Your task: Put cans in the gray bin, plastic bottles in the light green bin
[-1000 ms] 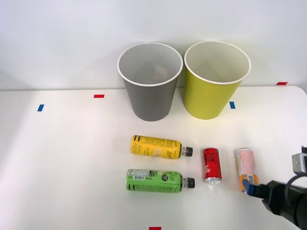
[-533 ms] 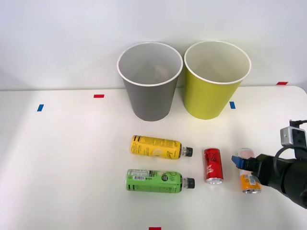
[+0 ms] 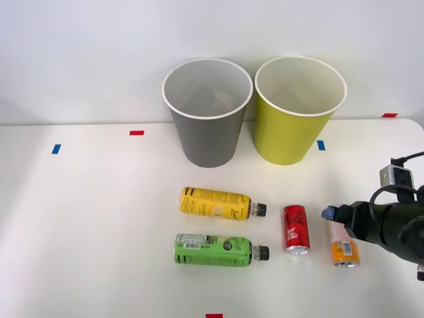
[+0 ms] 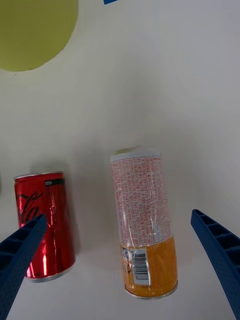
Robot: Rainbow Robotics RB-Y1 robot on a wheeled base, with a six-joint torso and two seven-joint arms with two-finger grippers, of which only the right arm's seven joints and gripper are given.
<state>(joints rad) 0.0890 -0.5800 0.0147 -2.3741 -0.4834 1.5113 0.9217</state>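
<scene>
spread right hand (image 4: 120, 260) over pale-pink can (image 4: 144, 220) lying on worktop (image 3: 99, 218) just beside red can (image 4: 45, 230); risks rolling it or snagging its neighbour on closing.

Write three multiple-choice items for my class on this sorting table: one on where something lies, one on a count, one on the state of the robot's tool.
1. Which item lies nearest the pale-pink can?
A. red can
B. yellow-labelled bottle
C. gray bin

2. How many black-capped bottles lie on the table?
A. one
B. two
C. three

3. What is the right tool doing?
A. clamped on the red can
B. open above the pale-pink can
C. inside the light green bin

Answers:
1 A, the red can lies beside it.
2 B, one yellow-labelled, one green-labelled.
3 B, the wrist view shows the blue fingers spread either side of the can, not touching.
</scene>
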